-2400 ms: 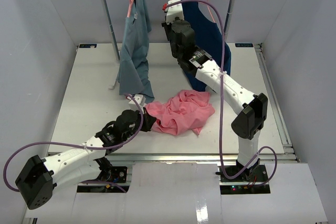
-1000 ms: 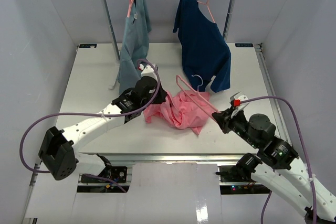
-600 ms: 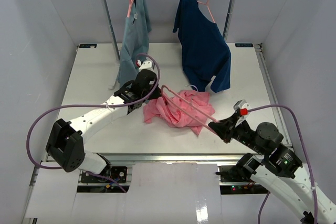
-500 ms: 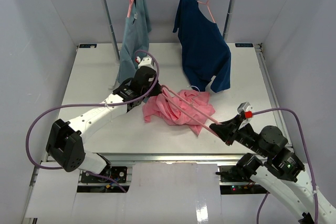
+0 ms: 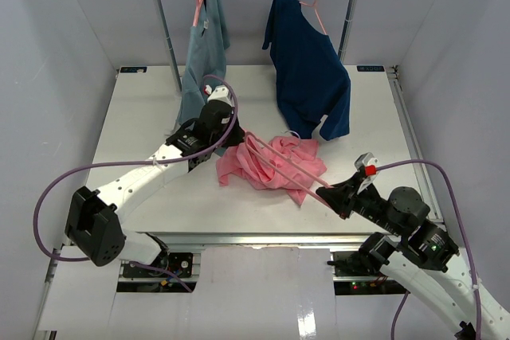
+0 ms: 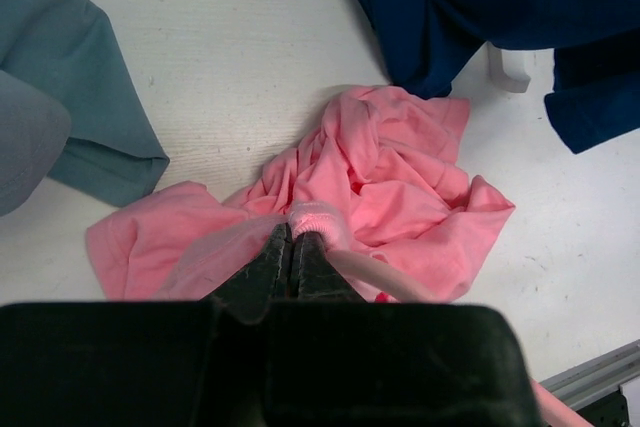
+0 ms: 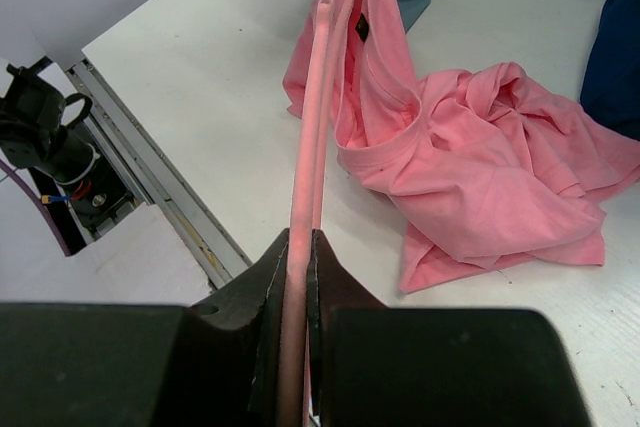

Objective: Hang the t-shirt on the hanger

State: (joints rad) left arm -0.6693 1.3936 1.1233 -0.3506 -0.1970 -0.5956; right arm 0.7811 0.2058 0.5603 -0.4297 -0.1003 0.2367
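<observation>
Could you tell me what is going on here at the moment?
Two robot arms are putting a salmon-pink cotton t-shirt onto a slim pink clothes hanger. The right gripper is shut on the hanger, holding it well above the white table. The left gripper pinches a fold of the t-shirt. Some fabric drapes over the hanger's far end, but most lies crumpled on the table. Behind, a grey-blue shirt and a navy shirt hang on a rail.
</observation>
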